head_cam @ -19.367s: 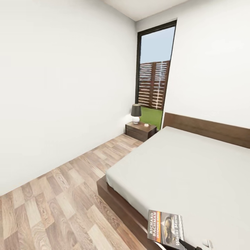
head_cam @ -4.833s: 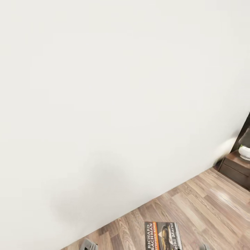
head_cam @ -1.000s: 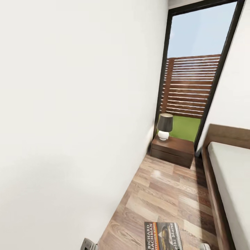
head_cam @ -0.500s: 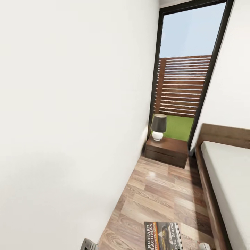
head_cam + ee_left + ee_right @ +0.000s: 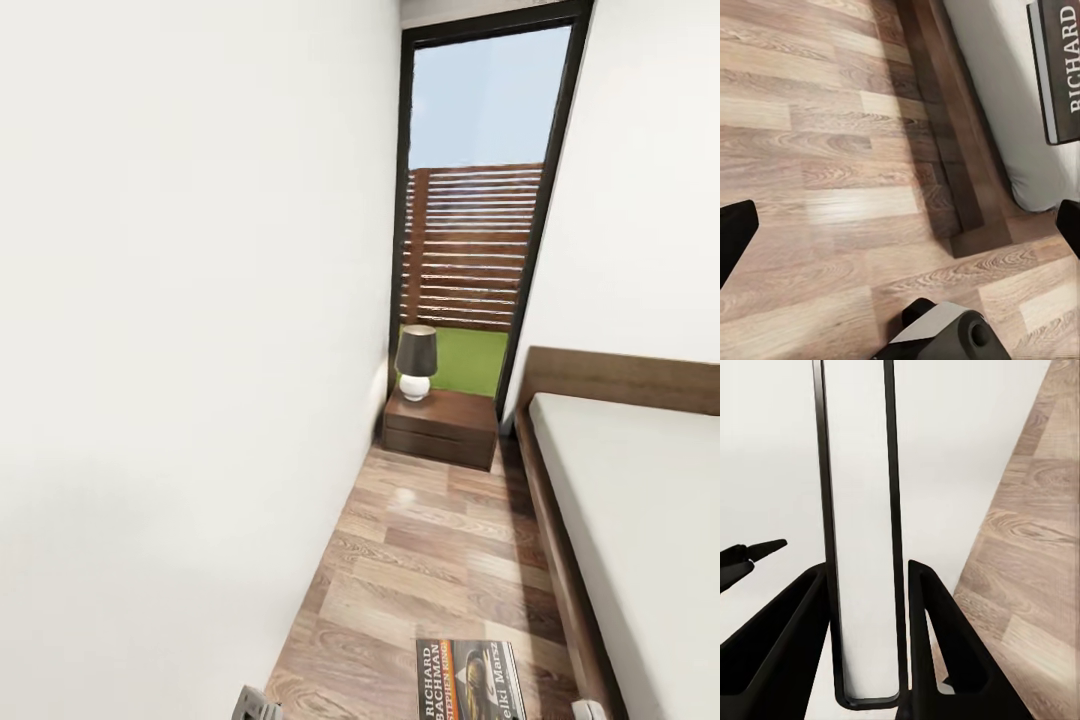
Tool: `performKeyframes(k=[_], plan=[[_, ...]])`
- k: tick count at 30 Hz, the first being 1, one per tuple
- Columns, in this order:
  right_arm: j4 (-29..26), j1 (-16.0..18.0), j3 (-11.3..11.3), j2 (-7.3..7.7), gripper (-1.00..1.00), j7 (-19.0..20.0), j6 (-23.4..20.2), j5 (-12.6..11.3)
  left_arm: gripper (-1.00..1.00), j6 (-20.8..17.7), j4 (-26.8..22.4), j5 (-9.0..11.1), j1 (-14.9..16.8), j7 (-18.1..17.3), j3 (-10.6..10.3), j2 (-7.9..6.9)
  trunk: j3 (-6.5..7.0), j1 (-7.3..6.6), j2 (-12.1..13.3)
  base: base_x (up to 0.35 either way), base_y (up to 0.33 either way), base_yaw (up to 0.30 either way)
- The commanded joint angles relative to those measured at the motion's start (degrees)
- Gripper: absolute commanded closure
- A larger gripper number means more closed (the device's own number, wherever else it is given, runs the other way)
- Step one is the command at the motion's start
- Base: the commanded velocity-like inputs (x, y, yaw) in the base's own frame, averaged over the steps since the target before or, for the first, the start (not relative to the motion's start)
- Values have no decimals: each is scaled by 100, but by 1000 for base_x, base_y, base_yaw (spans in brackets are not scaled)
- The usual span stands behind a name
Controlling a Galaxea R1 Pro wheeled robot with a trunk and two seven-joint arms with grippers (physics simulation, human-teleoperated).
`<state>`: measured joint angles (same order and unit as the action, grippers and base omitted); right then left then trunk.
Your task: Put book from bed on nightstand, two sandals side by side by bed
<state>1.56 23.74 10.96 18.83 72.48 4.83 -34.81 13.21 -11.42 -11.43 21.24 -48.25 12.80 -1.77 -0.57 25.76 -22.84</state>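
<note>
Since half a second ago my head view has swung, so the nightstand (image 5: 441,427) and the tall window (image 5: 478,200) sit further left in it and more of the bed (image 5: 640,520) shows on the right; the furniture itself has not moved. My right pincer (image 5: 866,652) is clamped on the book (image 5: 470,680), which I hold out low in front of me, cover up, over the wood-plank floor (image 5: 430,560); from my right wrist camera I see the book edge-on, a pale strip between my two dark fingers (image 5: 780,652). My left pincer (image 5: 900,232) hangs spread wide with nothing in it, one fingertip at each side of its view, above the floor beside the bed's dark frame (image 5: 952,150). On the nightstand's top stands a small lamp (image 5: 415,362) with a dark shade; both drawers look closed.
</note>
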Motion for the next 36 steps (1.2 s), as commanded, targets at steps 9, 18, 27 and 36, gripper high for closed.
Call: performKeyframes(k=[9,18,27,36], plan=[[16,9,25,-2,100,12,53,-35,-100,32,0,-61,3,-17,48,1,-6,3,-8,0,0,-278],[17,8,29,-2,100,12,53,-35,-100,32,0,-61,3,-17,48,1,-6,3,-8,0,0,-278],[19,9,25,-2,100,12,53,-35,-100,32,0,-61,3,-17,48,1,-6,3,-8,0,14,-107],[14,9,28,-2,100,12,53,-35,-100,32,0,-61,3,-17,48,1,-6,3,-8,0,182,-19]])
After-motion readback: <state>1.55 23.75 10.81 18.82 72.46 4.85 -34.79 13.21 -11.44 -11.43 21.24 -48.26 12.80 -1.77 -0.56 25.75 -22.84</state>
